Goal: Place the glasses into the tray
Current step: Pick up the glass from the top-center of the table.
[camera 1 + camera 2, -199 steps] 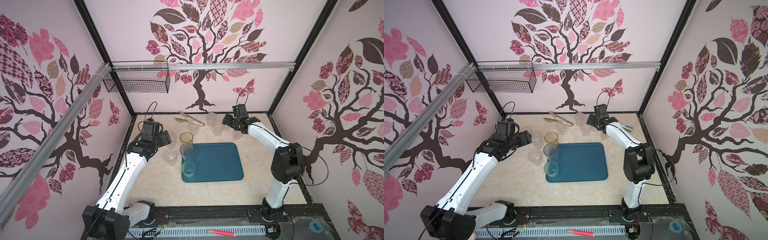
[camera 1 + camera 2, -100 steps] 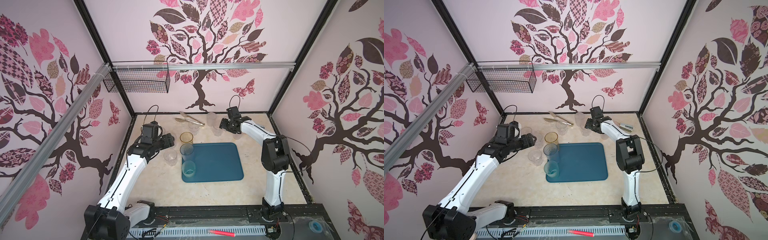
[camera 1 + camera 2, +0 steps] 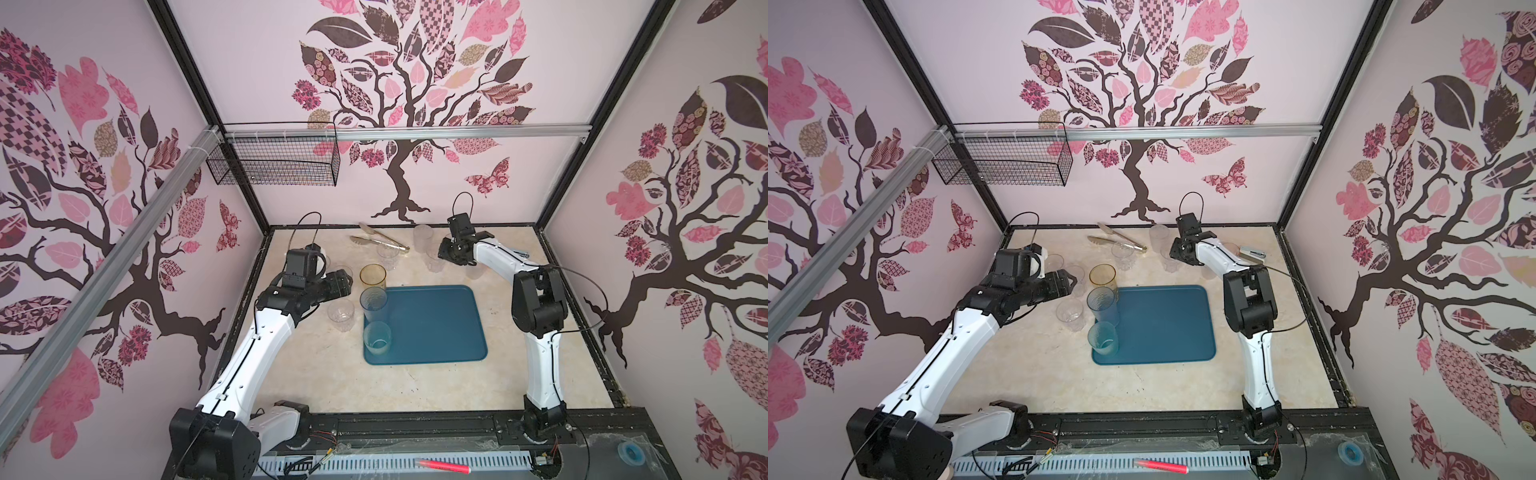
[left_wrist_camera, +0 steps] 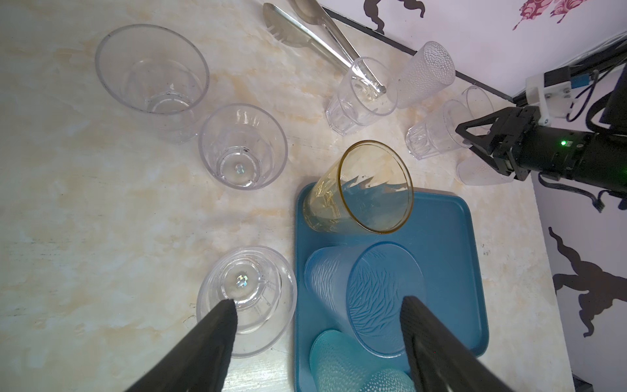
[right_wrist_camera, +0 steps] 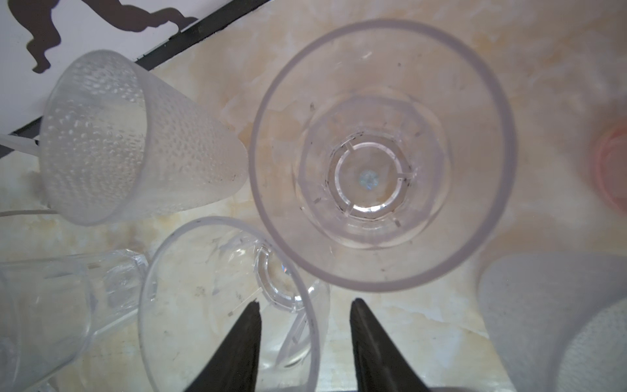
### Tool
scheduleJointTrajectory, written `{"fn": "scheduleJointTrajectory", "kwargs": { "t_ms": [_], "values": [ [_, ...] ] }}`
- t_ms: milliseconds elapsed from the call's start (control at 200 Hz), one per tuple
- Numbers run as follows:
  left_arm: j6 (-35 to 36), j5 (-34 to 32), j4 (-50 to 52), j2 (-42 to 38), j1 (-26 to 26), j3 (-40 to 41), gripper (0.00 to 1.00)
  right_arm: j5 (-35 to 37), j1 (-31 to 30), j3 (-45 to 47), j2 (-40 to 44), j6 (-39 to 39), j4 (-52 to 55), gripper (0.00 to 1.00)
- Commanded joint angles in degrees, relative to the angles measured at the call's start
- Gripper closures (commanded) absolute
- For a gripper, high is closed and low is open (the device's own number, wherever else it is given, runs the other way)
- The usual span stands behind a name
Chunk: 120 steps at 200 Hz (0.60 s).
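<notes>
The teal-blue tray point(image 3: 432, 328) lies mid-table. Three glasses stand along its left edge: an amber one point(image 3: 372, 276), a ribbed one point(image 3: 373, 300) and a frosted one point(image 3: 377, 337). My left gripper point(image 4: 319, 309) is open, hovering over the tray's left rim point(image 4: 300, 271) and a clear glass point(image 4: 246, 298) beside it. My right gripper point(image 5: 305, 303) is at the back among several glasses. Its jaws straddle the rim of a clear faceted glass point(image 5: 203, 305), one finger inside and one outside, with gaps on both sides of the wall.
Steel tongs point(image 3: 380, 239) lie by the back wall and a stapler point(image 3: 1252, 252) sits at the back right. More glasses stand near the right gripper: a wide clear one point(image 5: 383, 156), a frosted one point(image 5: 118, 135), a pink one point(image 5: 610, 169). Three clear ones point(image 4: 152, 78) point(image 4: 242, 146) stand at the left.
My right gripper has moved left and down onto the back cluster of glasses, and its jaws have narrowed around a rim. The left gripper has edged towards the tray.
</notes>
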<state>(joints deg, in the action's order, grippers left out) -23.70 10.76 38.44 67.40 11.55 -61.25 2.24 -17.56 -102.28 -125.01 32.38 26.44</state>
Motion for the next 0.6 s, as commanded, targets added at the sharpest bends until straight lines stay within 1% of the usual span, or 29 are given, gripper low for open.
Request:
{"fn": "scheduleJointTrajectory", "kwargs": {
  "t_ms": [0, 135, 430, 540, 595],
  "values": [
    [1.3, 1.6, -0.2, 0.8, 0.2, 1.4, 0.21, 1.4, -0.3, -2.0, -2.4, -0.6, 2.5, 0.62],
    [1.3, 1.7, -0.4, 0.8, 0.9, 1.6, 0.21, 1.1, -0.3, -1.9, -1.9, -1.1, 4.2, 0.73],
    [1.7, 2.0, -1.0, 1.3, 1.9, 2.4, 0.21, -0.4, -0.4, 1.8, 2.8, -1.8, 5.4, 0.87],
    [2.1, 1.4, -0.8, 1.2, 1.9, 2.4, 0.21, -2.9, -0.6, 2.8, 5.5, -1.7, 4.9, 0.91],
    [2.4, 1.1, -0.7, 1.1, 1.9, 2.4, 0.21, -2.9, -1.1, 3.3, 6.9, -1.8, 5.1, 0.93]
  ]
}}
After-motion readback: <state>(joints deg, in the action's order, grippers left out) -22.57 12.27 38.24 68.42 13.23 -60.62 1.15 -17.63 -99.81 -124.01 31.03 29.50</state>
